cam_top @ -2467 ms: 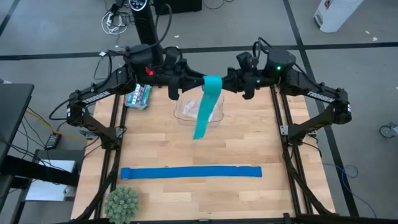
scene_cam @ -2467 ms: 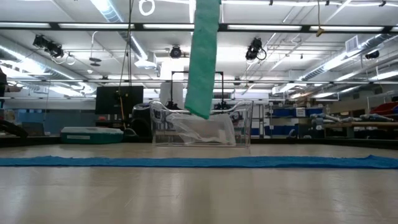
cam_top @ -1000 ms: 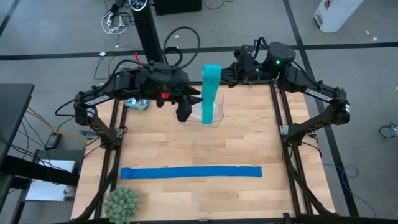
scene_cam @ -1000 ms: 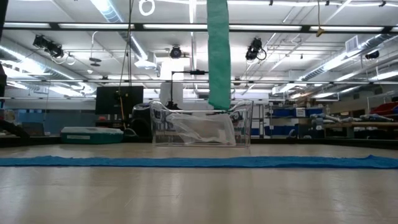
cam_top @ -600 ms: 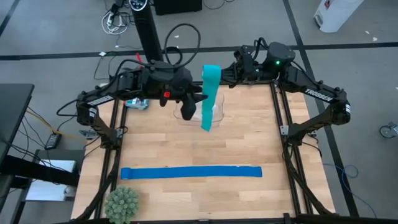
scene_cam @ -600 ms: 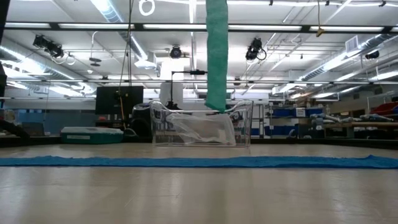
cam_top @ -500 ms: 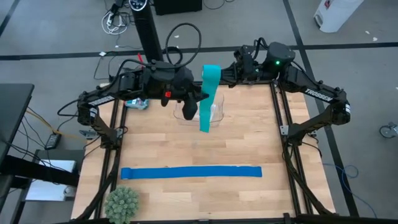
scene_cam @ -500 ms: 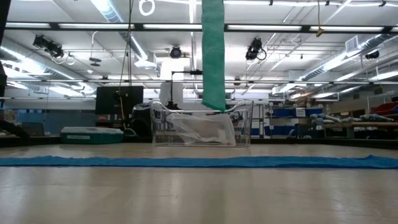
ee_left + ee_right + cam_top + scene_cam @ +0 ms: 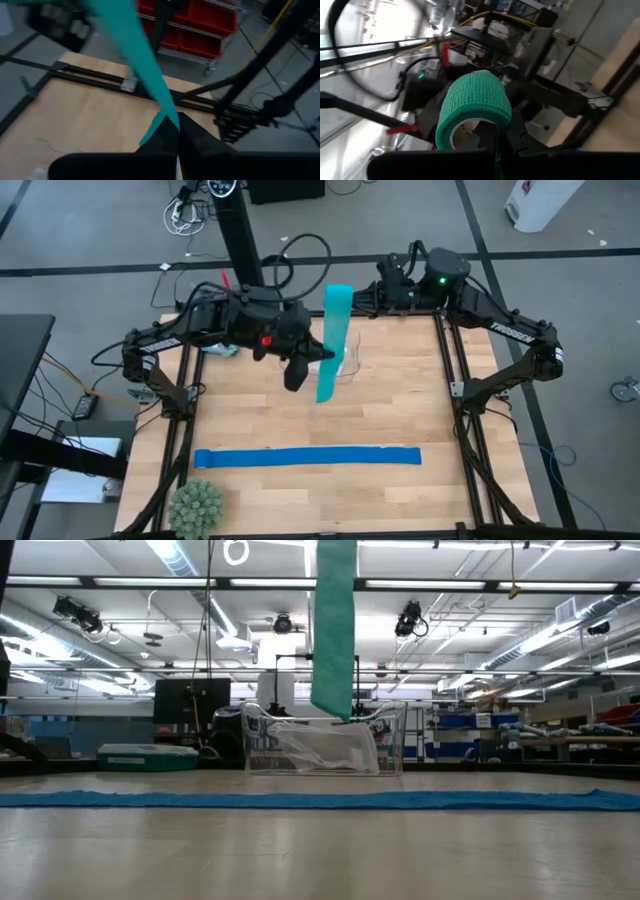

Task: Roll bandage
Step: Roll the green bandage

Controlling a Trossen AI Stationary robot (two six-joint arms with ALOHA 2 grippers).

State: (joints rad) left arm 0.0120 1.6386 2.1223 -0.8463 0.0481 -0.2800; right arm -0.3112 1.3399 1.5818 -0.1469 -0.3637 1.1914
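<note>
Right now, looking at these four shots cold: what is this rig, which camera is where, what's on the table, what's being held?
It is a two-armed robot at a wooden table. One picture looks straight down, one looks level across the tabletop, and one sits on each wrist.

The right hand is shut on the rolled end of the teal bandage; its wrist camera shows that roll up close. The loose tail hangs down, and the left hand is pinched shut on it lower down.

On the table lie a long blue strip, a clear plastic bin, a spiky green ball and a small teal packet.
</note>
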